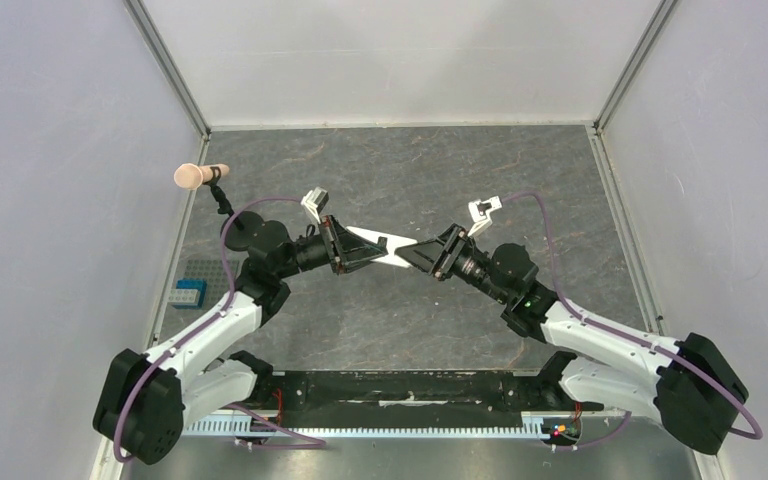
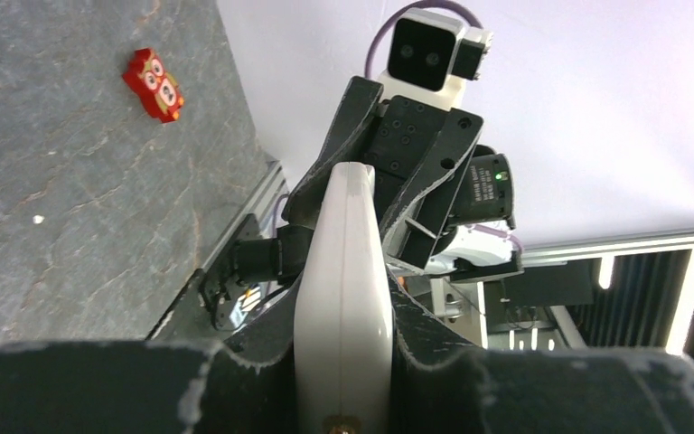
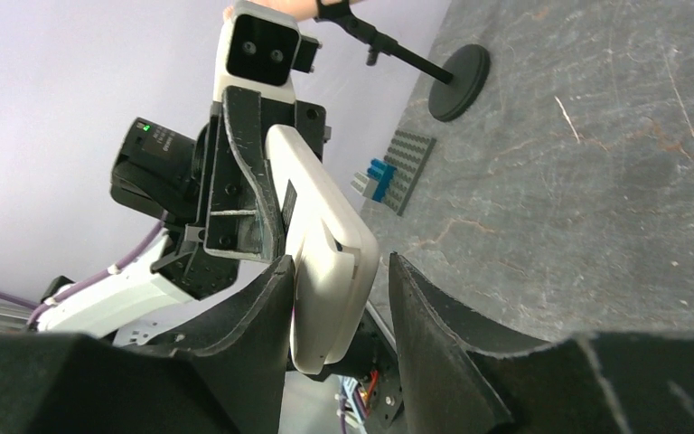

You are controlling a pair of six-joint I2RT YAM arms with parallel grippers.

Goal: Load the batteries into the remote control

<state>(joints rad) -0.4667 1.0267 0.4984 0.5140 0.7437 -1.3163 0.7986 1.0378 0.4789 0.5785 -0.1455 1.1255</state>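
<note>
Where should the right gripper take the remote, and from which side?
Its free end, across the two broad flat faces, coming end-on from opposite the left gripper, which clamps the other end. The remote control is slim and held off the table; the right gripper has its open jaws straddling that end.

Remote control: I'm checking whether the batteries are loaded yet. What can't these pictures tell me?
- Batteries: in no view; whether they sit inside the remote control is hidden by its casing.
- Its faces: too small in top external; wrist views show mostly its edge.
- Right gripper: fingers astride the remote, gap at one side in right wrist view; clamped or not, unclear.
</note>
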